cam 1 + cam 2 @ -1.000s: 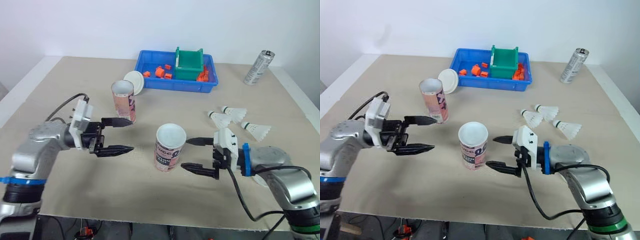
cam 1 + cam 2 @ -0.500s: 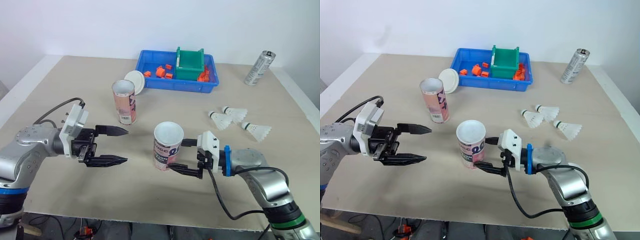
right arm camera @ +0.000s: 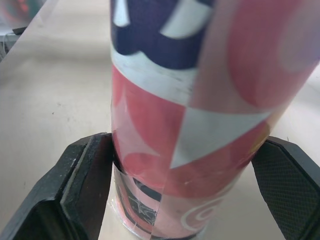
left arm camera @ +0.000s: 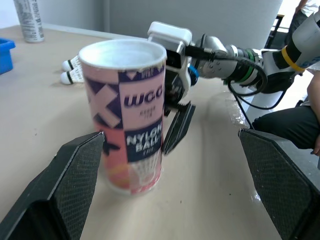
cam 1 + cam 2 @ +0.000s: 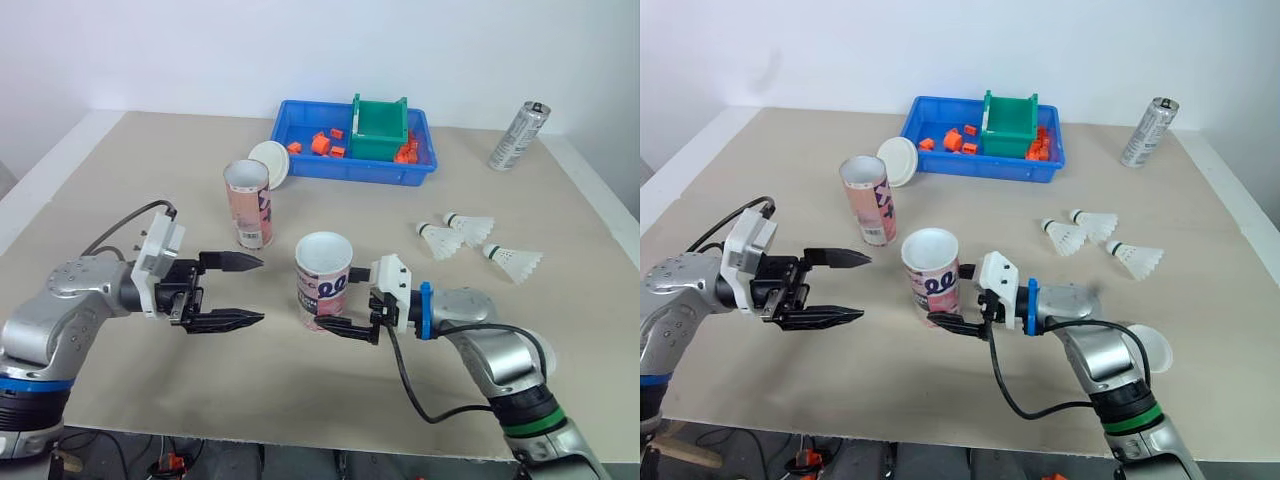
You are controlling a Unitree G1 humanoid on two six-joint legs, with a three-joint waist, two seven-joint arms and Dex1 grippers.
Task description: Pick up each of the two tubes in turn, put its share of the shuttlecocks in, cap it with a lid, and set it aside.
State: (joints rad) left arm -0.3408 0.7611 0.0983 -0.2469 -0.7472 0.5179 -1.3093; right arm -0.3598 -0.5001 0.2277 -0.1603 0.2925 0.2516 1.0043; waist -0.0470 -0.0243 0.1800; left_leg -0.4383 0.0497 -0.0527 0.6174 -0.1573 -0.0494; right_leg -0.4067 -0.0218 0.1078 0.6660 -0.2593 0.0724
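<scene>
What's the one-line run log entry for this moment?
right tool gripping near pink-and-white cardboard tube, upright, uncapped | left tool open, apart from tube | three white shuttlecocks lying loose

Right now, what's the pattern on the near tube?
Near tube: pink, navy and white geometric patches with white lettering; clearest in the left wrist view.

The beige table (image 5: 120, 190) carries an upright near tube (image 5: 323, 282), a far tube (image 5: 247, 205) with a white lid (image 5: 268, 160) just beside it, a blue tray (image 5: 345, 175), a silver can (image 5: 518, 135), three shuttlecocks (image 5: 440, 238) on the right, and a second lid (image 5: 1145, 350).
</scene>
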